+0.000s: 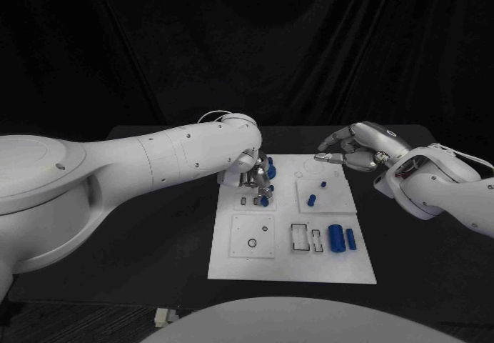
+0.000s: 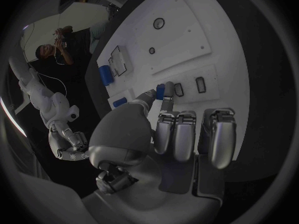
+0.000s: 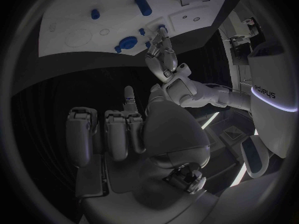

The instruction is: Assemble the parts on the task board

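Observation:
The white task board (image 1: 291,268) lies in the middle of the black table. My left hand (image 1: 250,174) hovers over its far left part, and its thumb and a finger pinch a small blue part (image 2: 160,90) (image 1: 265,201) right beside two small rectangular slots (image 2: 179,89). A taller blue part (image 1: 270,168) stands just beside that hand. My right hand (image 1: 355,152) hangs over the board's far right corner with its fingers curled in and nothing in them (image 3: 118,134).
On the near right of the board lie a thick blue cylinder (image 1: 335,237) and a thinner one (image 1: 351,239), next to a rectangular recess (image 1: 298,237). Two small blue pegs (image 1: 324,184) (image 1: 313,201) stand on a square plate. Round holes (image 1: 252,243) mark the near left plate.

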You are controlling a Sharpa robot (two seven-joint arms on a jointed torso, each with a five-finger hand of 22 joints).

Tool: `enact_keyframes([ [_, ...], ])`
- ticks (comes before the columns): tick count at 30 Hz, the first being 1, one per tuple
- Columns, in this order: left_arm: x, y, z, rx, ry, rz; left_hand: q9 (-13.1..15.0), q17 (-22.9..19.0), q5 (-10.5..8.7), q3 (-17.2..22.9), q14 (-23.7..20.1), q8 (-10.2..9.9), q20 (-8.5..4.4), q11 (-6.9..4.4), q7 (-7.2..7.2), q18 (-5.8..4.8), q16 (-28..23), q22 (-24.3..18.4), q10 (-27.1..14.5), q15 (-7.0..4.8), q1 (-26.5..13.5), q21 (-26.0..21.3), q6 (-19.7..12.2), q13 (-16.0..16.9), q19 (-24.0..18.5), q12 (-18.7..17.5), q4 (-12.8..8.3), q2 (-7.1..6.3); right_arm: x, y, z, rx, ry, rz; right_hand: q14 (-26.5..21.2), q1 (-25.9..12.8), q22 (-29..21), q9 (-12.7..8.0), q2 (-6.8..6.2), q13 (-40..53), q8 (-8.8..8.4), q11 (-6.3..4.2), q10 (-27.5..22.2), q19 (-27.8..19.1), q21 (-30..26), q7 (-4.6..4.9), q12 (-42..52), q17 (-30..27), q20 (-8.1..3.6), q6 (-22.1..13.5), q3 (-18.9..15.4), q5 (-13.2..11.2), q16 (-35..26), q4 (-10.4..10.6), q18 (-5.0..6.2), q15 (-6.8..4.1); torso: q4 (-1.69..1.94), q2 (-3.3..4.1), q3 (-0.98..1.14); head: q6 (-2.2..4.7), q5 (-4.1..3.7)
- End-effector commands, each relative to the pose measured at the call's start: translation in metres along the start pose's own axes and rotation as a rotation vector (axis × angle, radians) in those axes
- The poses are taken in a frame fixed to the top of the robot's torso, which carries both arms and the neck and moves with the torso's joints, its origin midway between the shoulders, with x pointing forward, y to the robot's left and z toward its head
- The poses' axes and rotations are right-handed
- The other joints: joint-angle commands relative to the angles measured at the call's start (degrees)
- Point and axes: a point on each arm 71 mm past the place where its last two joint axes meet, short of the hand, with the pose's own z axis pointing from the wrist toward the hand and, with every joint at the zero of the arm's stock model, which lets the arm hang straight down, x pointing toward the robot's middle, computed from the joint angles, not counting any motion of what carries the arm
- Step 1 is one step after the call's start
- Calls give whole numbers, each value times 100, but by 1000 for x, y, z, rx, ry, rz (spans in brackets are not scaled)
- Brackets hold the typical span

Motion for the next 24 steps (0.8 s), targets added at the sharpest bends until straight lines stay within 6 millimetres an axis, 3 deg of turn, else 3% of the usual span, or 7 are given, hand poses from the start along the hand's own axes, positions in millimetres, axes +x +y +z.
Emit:
enact_keyframes([
  [1,0,-2,0,12,-14,-10,9,1506,11,1335,597,32,-40,-9,50,-27,15,1034,597,-45,8,-46,-7,1498,210,21,-1280,-31,1,-1,-1,16,3,-1,610,84,1344,7,-7,1509,-21,45,608,311,-34,28,20,1509,44,17,-33,35,18,6,33,43,-4,-9,3,-1,-2],
  [10,-6,2,-12,1,-77,13,23,1506,-7,1374,597,32,-37,-5,55,-18,15,1004,597,-43,-28,-72,-17,1498,186,21,-1283,-24,0,-2,-1,19,2,-2,610,84,1344,7,-7,1509,-21,45,608,311,-34,28,20,1509,44,17,-33,35,18,6,33,43,-1,1,1,-1,-1],
  [24,-9,27,-36,-15,-135,32,81,1506,-164,1511,597,31,-32,1,62,2,15,940,597,-39,-142,-135,-68,1498,137,21,-1298,13,0,-3,-2,25,2,-2,610,130,1342,8,-9,1509,-21,46,608,308,-39,29,20,1509,46,20,-39,38,18,0,35,44,-6,-7,5,-1,8],
])
